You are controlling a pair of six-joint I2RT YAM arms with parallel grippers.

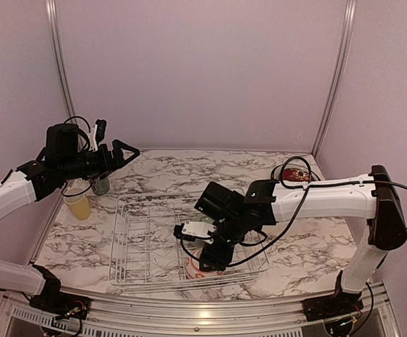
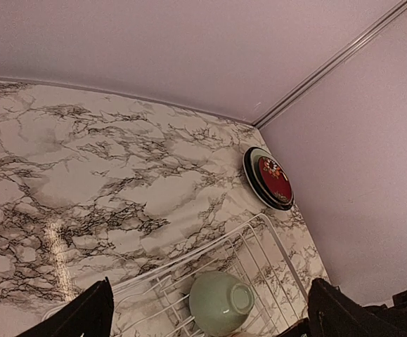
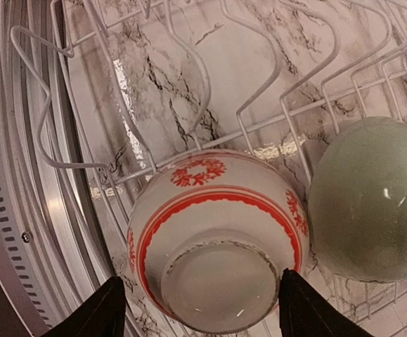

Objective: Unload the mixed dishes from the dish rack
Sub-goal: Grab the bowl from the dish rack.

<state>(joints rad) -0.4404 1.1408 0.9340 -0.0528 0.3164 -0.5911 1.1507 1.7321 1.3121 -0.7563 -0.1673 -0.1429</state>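
Right gripper (image 3: 199, 309) is down in the dish rack (image 1: 147, 282), fingers spread either side of the upturned red-striped white bowl (image 3: 217, 210) at its near edge. Pressing it or not, can't tell. Left gripper (image 1: 113, 140) hangs wide open, far left.

Striped bowl (image 1: 192, 267) in rack (image 1: 150, 283) mostly under right arm (image 1: 322, 196), green bowl (image 3: 365, 203), also in rack, cut off by right wrist view's edge, plates (image 1: 294, 175) behind rack crossed by cable (image 1: 298, 159), count unclear
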